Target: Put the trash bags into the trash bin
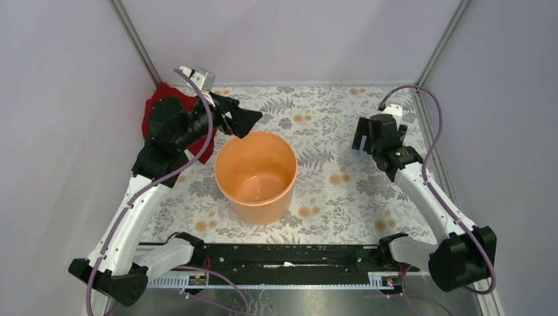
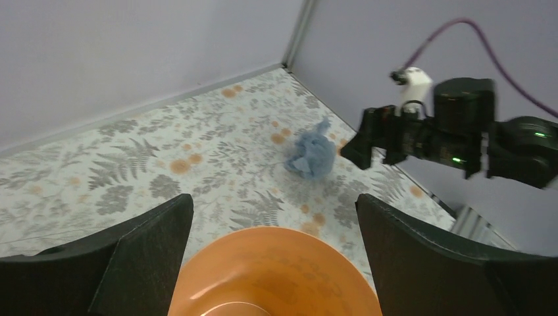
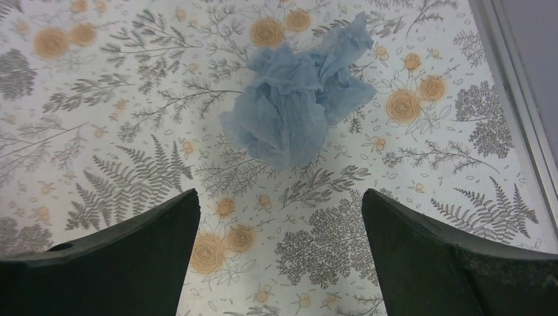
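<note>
Lying as a crumpled pale blue wad in the upper middle of the right wrist frame: trash bag [image 3: 296, 99], on the floral table [image 3: 99, 131], touching nothing else. Just below it in that frame, right gripper [image 3: 279, 194], spread wide and holding nothing, dark fingers [image 3: 131, 257] at the lower corners, apart from the bag. Seen again right of centre in the left wrist frame, same bag near the right gripper's tips. Standing upright at mid-frame in the top view, trash bin [image 1: 260, 210], orange, mouth up, well apart from the bag. Poised at the bin's upper-left rim, left gripper [image 1: 242, 118], likewise parted and holding nothing. Bunched at the upper left of the top view, behind the left gripper, red cloth [image 1: 152, 105].
</note>
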Robot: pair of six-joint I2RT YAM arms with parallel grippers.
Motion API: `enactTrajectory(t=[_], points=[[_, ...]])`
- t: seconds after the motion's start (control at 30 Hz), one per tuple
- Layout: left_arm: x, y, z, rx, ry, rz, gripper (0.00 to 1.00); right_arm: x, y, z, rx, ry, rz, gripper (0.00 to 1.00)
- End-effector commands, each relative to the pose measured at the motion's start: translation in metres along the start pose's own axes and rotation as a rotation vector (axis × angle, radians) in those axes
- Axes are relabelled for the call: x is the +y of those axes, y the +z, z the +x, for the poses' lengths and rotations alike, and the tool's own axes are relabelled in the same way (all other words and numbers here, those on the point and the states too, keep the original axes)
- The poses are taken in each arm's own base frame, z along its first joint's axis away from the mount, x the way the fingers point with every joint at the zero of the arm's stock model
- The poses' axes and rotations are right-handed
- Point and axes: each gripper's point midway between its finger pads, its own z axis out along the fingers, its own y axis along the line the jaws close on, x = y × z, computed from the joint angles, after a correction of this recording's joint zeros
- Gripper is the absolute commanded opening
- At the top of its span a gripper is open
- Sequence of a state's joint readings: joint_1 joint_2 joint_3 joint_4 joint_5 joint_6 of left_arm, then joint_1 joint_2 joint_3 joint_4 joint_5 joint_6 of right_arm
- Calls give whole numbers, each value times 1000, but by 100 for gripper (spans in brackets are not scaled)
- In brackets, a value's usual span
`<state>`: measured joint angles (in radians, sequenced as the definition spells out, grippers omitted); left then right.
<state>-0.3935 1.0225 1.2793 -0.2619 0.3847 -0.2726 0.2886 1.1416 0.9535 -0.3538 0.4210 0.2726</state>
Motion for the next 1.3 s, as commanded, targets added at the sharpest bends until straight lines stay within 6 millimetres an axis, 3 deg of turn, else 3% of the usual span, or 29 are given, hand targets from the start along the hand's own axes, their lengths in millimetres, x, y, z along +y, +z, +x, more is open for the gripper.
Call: enactTrajectory(t=[0.0,0.17,0.27,0.57,0.67,0.73,0.8,0.87,1.03,1.2,1.27], points=[[-34,0,-16,-9,-68,139,99,-2,25,-3,-4,68,24,100],[-55,9,-16,26,-118,204,99,-15,65,0,75,143,37,100],[-61,16,-17,50,-122,208,99,-7,83,-2,122,171,-51,97],[-74,54,9,164,-104,191,99,16,100,27,287,113,-164,77],[-90,60,20,195,-104,203,99,14,100,46,333,103,-158,98],[-102,62,23,198,-95,208,99,-4,91,49,354,33,-35,100],[-111,62,24,205,-81,208,99,-2,74,38,285,-57,53,100],[-116,61,27,216,-69,198,99,11,58,34,263,-83,41,100],[-114,54,24,206,-57,162,99,46,17,51,289,-155,-89,100],[-110,40,16,176,-62,139,99,129,-24,98,413,-57,-552,100],[-109,36,15,167,-71,129,99,154,-32,115,463,-9,-654,100]])
